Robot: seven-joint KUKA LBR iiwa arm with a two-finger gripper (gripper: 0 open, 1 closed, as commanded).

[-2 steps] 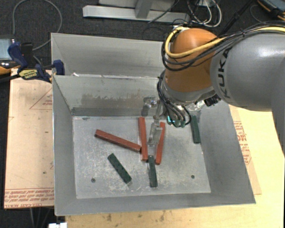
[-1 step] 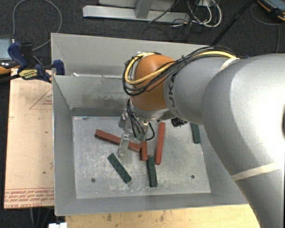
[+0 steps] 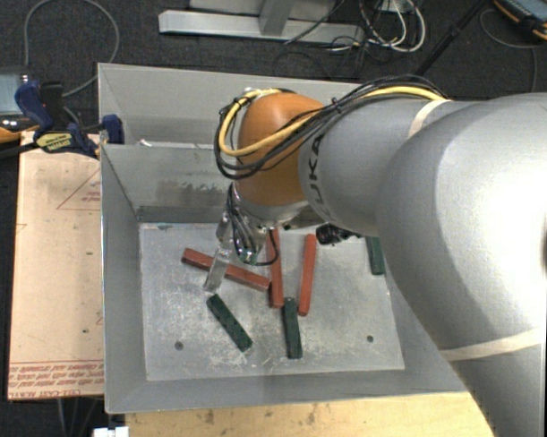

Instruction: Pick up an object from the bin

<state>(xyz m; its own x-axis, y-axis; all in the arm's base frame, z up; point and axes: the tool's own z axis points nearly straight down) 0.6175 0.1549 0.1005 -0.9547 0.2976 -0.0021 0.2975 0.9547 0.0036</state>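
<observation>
Looking down on the bin, you see the gripper low over a flat red stick near the floor's middle; whether the claw is clenched or released you cannot tell. Its end seems to touch another red stick, which may snag or drag along.

We see bright, even light fall on the bin from above; the arm over it shines pale, with only soft shadows on the bin's floor.
</observation>
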